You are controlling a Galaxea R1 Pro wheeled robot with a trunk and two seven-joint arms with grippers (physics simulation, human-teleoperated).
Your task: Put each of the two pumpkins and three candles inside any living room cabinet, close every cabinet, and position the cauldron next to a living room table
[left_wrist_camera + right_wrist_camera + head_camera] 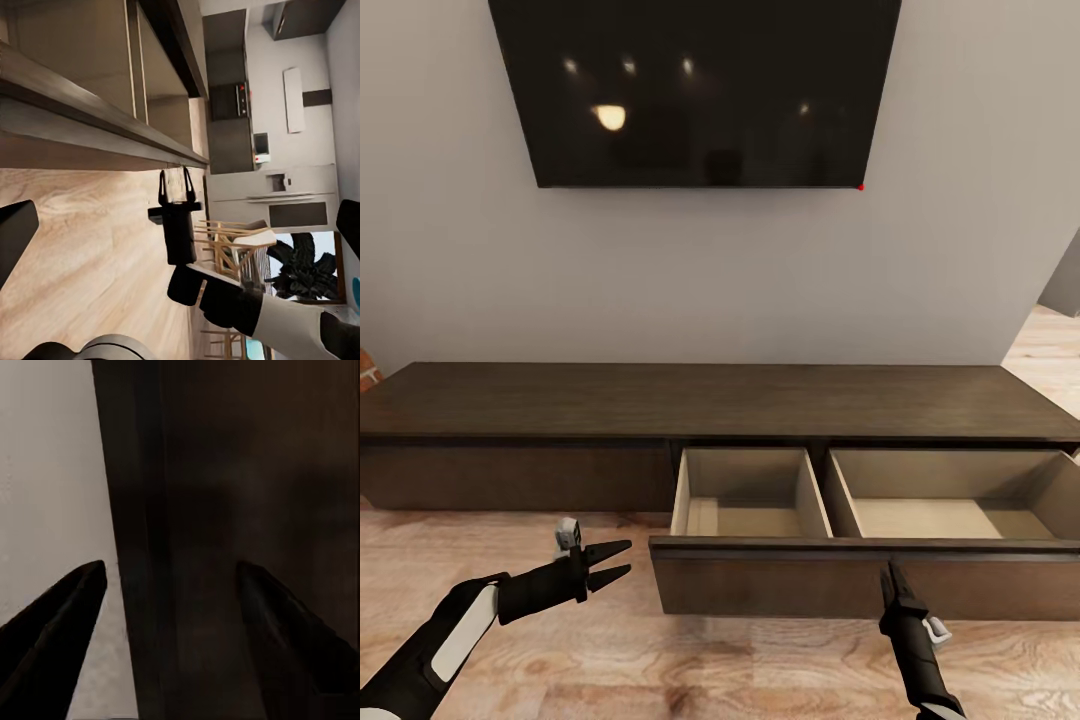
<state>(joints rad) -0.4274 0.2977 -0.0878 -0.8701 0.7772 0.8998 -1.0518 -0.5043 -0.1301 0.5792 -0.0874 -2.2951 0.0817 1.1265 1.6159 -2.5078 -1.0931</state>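
The right gripper (892, 572) straddles the pulled-out drawer front of the long, low dark-brown wood cabinet (710, 400), fingers apart; the left gripper (622, 560) hovers spread, holding nothing

The long dark-brown cabinet (720, 400) stands on the wooden floor (660, 660), its drawer (865, 575) pulled out

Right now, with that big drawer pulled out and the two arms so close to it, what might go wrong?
The drawer stands open and both compartments look empty, so closing it now would leave the pumpkins and candles outside. The right gripper sits at the drawer's front panel with its fingers spread across the top edge; a careless push could scrape or jam them. The left gripper hangs open beside the drawer's corner and could bump it.
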